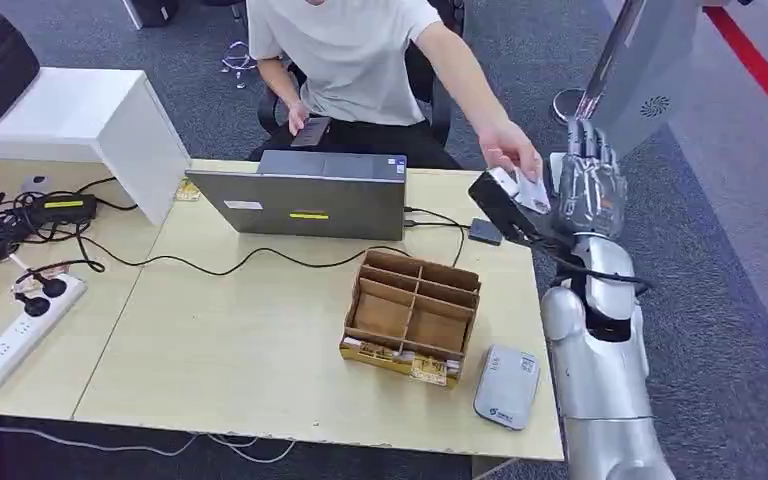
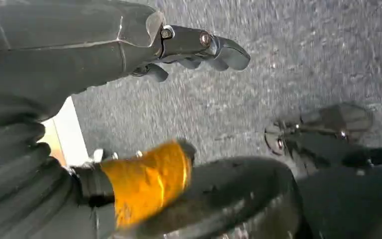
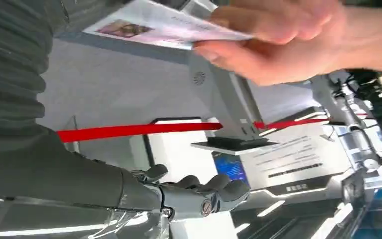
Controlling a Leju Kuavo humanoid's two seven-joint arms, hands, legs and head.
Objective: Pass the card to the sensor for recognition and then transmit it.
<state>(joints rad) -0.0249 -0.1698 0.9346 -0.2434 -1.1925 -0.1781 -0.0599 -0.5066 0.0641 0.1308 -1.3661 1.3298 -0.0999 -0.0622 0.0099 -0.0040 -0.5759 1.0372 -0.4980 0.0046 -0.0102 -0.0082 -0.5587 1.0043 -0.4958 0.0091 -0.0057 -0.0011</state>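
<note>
Handover stage | white printed card (image 1: 532, 194) pinched by person's hand (image 1: 511, 151), apparently being offered to silver right hand (image 1: 586, 185); its fingers loosely apart | left hand (image 2: 199, 47) open, holding nothing.

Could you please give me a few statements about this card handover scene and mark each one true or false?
1. A person's hand holds the card beside the right robot hand. True.
2. The laptop lies shut flat on the table. False: it stands open, its back to the camera.
3. The cardboard box has compartments. True.
4. The grey reader sits between laptop and box. False: it lies near the table's front edge, right of the box.
5. The power strip lies at the table's left. True.
</note>
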